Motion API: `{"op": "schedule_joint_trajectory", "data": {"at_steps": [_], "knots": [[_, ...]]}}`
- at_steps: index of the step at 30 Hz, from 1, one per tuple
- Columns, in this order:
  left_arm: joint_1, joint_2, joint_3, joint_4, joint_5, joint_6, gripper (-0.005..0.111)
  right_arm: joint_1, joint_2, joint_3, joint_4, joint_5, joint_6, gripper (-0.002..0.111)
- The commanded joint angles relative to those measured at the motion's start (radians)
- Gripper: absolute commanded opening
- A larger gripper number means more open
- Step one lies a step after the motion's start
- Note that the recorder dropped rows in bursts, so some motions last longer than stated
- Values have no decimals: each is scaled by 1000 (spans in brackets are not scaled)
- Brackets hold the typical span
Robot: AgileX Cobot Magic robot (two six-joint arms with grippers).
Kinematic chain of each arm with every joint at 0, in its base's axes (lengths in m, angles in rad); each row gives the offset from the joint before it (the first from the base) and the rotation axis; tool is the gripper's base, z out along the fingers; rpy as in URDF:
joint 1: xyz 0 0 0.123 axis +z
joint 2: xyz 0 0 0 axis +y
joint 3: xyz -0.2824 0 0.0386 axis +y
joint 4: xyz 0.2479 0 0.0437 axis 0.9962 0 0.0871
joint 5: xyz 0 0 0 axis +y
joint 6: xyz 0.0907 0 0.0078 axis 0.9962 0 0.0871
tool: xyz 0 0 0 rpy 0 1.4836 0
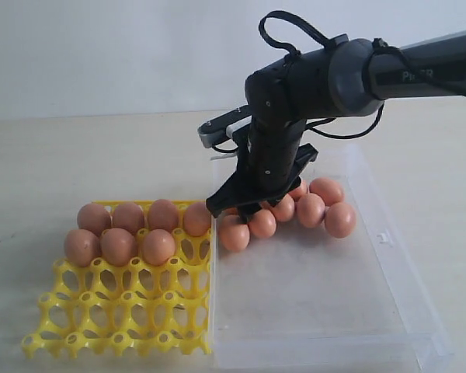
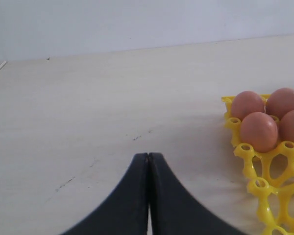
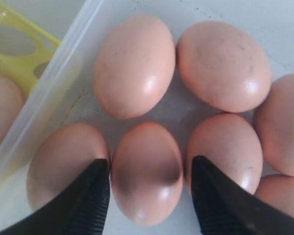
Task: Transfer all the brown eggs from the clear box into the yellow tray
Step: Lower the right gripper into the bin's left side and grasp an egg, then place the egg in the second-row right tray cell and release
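Right pincer (image 1: 245,208) hangs spread inside the clear box (image 1: 396,256), over brown eggs (image 1: 311,208) bunched at its 12 o'clock end. The yellow tray (image 1: 85,299), just beside the box at 9 o'clock, holds seven more in its far rows. Left pincer (image 2: 148,159) is pressed together above bare table (image 2: 88,98). Up close, the right fingers (image 3: 83,205) straddle one egg (image 3: 146,171), with a gap showing beside it.

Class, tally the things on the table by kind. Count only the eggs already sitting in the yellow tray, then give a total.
brown eggs in the yellow tray: 7
yellow tray: 1
clear box: 1
total: 9
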Motion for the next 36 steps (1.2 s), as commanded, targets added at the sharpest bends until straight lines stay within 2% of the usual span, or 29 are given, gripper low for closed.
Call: {"op": "schedule_joint_trajectory", "data": {"at_steps": [1, 18, 20, 23, 24, 28, 32, 36], "knots": [[3, 4, -5, 3, -1, 3, 0, -4, 35, -18, 24, 0, -16, 50], [3, 4, -5, 3, -1, 3, 0, -4, 109, -24, 45, -9, -86, 49], [3, 4, -5, 3, -1, 3, 0, -4, 109, -24, 43, -19, -86, 39], [3, 4, -5, 3, -1, 3, 0, -4, 76, -24, 43, -30, -86, 7], [3, 4, -5, 3, -1, 3, 0, -4, 57, -24, 43, -29, -86, 0], [3, 4, -5, 3, -1, 3, 0, -6, -43, -20, 43, -51, -86, 0], [3, 4, -5, 3, -1, 3, 0, -4, -184, 61, 104, -243, -57, 0], [3, 4, -5, 3, -1, 3, 0, 44, -324, 286, 179, -618, -59, 0]]}}
